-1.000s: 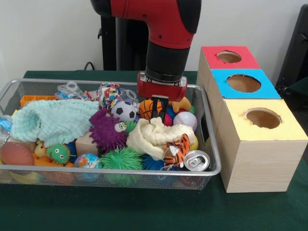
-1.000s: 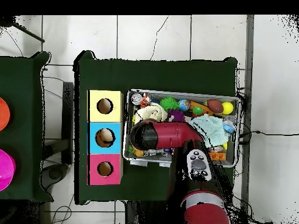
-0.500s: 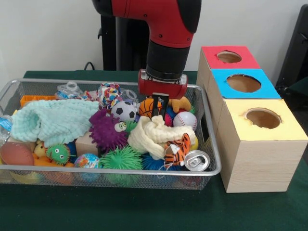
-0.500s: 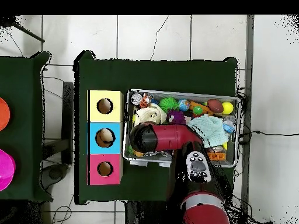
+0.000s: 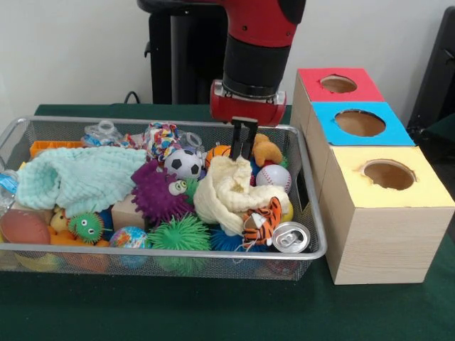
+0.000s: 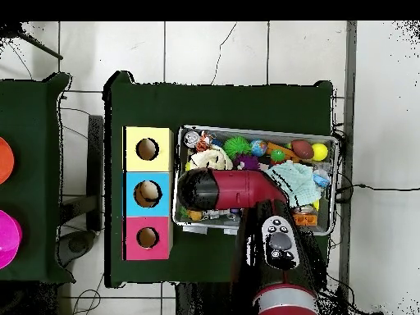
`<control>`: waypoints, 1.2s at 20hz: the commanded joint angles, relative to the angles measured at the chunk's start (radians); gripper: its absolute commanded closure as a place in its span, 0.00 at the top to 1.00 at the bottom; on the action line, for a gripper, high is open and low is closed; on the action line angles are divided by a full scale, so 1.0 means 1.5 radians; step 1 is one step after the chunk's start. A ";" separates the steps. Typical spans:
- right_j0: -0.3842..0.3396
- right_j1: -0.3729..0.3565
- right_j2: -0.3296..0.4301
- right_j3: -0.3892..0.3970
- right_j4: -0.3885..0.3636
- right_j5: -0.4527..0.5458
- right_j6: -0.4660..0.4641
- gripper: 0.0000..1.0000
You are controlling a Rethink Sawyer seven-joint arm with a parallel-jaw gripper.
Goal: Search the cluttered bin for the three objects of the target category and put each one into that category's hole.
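Note:
My gripper (image 5: 242, 156) hangs over the right half of the wire bin (image 5: 313, 213), its two black fingers close together and shut on the top of a cream cloth (image 5: 229, 190), which rises in a peak to them. Behind the fingers lies an orange basketball (image 5: 217, 151). A baseball (image 5: 274, 176) is to the right of the cloth and a soccer ball (image 5: 184, 163) to its left. In the overhead view the red arm (image 6: 225, 189) hides the gripper, and the cream cloth (image 6: 212, 158) shows just beyond it.
Right of the bin stand three wooden boxes with round holes: red (image 5: 338, 85), blue (image 5: 360, 122), yellow (image 5: 387, 175). The bin also holds a mint cloth (image 5: 78, 177), a purple fuzzy toy (image 5: 158, 190), a tiger toy (image 5: 261, 219), a can (image 5: 290, 236) and spiky balls.
The gripper has risen and shifted slightly right. The cream cloth's top has lifted with it, and more of the fingers now shows.

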 commanded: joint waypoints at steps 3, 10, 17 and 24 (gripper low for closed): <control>0.031 -0.019 0.046 -0.025 0.040 0.103 0.055 0.00; 0.079 0.036 0.024 -0.090 0.041 0.104 0.086 0.00; 0.039 0.030 0.030 -0.009 0.009 -0.002 0.043 0.00; -0.041 0.045 0.066 0.025 -0.034 -0.071 -0.032 0.00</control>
